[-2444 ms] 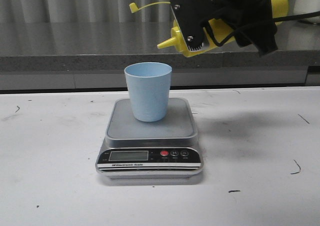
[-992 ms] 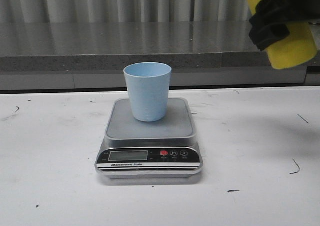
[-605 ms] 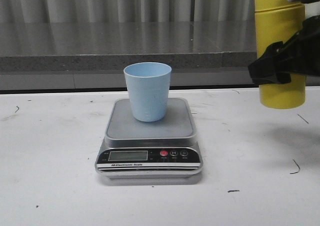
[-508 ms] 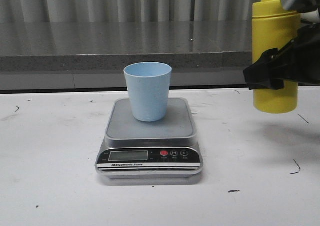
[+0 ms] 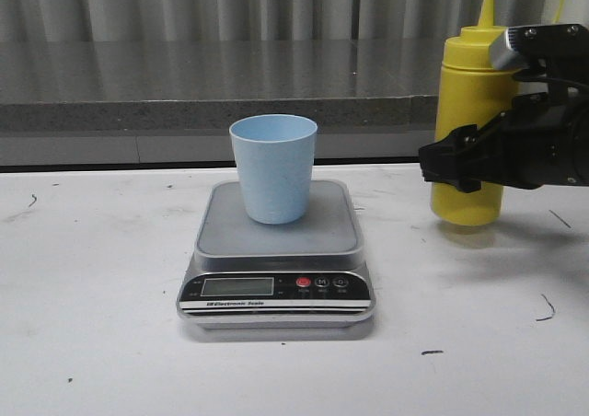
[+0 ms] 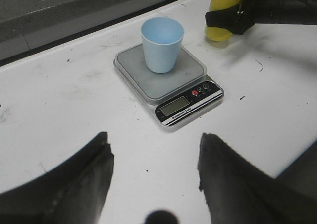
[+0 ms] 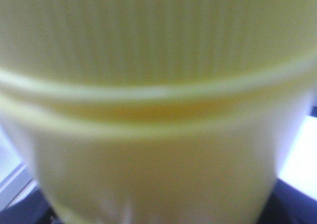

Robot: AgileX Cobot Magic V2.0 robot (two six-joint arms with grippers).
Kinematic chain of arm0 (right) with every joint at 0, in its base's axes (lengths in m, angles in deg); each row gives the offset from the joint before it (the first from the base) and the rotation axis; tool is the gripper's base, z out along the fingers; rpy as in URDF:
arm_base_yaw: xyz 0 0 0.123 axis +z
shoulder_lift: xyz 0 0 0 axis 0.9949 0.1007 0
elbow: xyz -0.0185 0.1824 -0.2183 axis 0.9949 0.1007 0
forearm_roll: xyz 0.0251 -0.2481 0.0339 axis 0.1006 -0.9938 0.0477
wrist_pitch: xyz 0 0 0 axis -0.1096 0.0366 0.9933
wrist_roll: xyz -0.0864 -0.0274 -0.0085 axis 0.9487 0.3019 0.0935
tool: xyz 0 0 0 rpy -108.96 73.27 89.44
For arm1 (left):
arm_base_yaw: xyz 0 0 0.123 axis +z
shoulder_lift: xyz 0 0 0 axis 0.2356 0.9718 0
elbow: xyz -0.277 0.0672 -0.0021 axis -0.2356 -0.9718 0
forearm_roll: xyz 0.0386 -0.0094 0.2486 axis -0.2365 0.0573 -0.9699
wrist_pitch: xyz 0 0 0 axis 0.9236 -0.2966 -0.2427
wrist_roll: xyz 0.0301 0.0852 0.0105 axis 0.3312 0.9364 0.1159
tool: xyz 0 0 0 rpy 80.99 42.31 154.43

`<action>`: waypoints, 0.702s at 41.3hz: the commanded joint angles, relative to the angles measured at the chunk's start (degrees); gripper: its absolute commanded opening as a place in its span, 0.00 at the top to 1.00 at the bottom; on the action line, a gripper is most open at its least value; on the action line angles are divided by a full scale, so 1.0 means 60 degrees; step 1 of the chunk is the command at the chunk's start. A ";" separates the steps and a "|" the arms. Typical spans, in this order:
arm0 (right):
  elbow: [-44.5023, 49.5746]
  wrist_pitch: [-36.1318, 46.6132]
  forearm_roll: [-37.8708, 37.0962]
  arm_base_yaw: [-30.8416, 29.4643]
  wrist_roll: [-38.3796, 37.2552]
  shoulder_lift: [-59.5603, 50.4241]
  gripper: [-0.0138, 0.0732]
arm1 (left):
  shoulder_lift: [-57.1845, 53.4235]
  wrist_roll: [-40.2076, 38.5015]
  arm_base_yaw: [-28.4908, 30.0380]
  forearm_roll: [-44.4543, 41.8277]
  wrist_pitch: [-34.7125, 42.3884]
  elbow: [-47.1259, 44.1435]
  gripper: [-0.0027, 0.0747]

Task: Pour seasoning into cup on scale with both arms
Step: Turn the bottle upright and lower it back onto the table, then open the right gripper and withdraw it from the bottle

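Observation:
The pale-blue cup (image 5: pixel 273 167) stands upright on the grey platform of the scale (image 5: pixel 230 234) at mid-table. The yellow seasoning bottle (image 5: pixel 469 75) is upright to the right of the scale, nozzle up, its base a little above the table. My right gripper (image 5: pixel 463 163) is shut on the bottle's middle from the right. The bottle fills the right wrist view (image 7: pixel 158 85). My left gripper (image 6: pixel 153 159) is open and empty over bare table in front of the scale (image 6: pixel 185 105). That view also shows the cup (image 6: pixel 162 44) and the bottle (image 6: pixel 221 6).
A grey ledge (image 5: pixel 184 112) and a ribbed wall run behind the white table (image 5: pixel 92 296). Small dark marks dot the tabletop.
The bottle was tipped with its nozzle over the cup. It has swung upright, moved right and come down beside the scale, still in my right gripper. The cup and scale have not moved.

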 commanded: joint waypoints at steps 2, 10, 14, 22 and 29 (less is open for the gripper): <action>-0.0286 0.1686 0.0202 -0.0014 0.0142 -0.0116 0.47 | 0.0042 -0.0071 0.0002 0.0106 0.0744 0.0249 0.48; -0.0286 0.1826 0.0192 -0.0014 0.0142 0.0296 0.47 | 0.0042 -0.0071 0.0002 0.0106 0.0744 0.0249 0.48; -0.0286 0.1860 0.0192 -0.0014 0.0149 0.0477 0.47 | 0.0042 -0.0071 0.0002 0.0106 0.0744 0.0249 0.48; -0.0276 0.2011 0.0043 -0.0014 0.0149 0.0563 0.32 | 0.0042 -0.0071 0.0002 0.0106 0.0744 0.0249 0.48; -0.0270 0.1746 0.0043 -0.0014 0.0149 0.0515 0.16 | 0.0042 -0.0071 0.0002 0.0106 0.0744 0.0249 0.48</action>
